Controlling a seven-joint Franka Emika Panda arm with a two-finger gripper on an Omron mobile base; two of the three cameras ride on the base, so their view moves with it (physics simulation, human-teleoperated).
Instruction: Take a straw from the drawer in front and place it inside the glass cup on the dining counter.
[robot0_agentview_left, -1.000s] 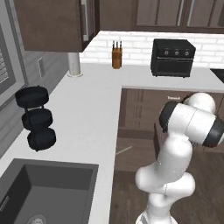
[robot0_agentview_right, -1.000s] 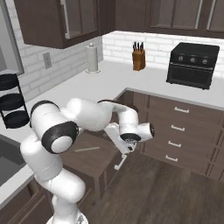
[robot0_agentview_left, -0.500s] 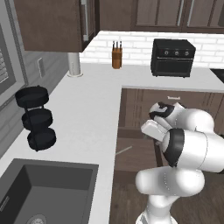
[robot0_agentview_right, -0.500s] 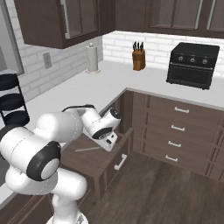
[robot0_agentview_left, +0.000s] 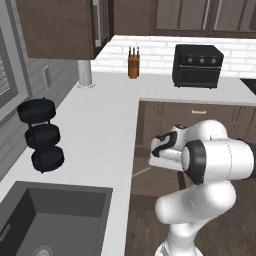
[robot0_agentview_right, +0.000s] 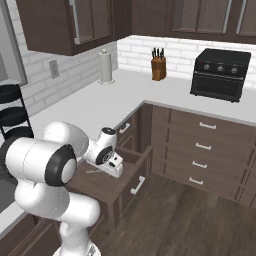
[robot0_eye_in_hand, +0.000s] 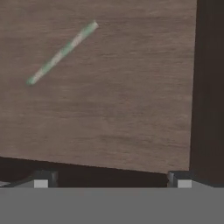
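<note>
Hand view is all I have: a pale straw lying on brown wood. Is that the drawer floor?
Observer: Yes. In the right base view the drawer stands pulled out under the counter, and the straw lies flat on its floor.
Operator: Where is the end effector relative to it?
Observer: The end effector hangs over the open drawer, wrist bent down toward the floor.
Operator: Anything gripped?
Observer: No. The jaws are open, and the straw sits ahead of the fingertips, untouched.
</note>
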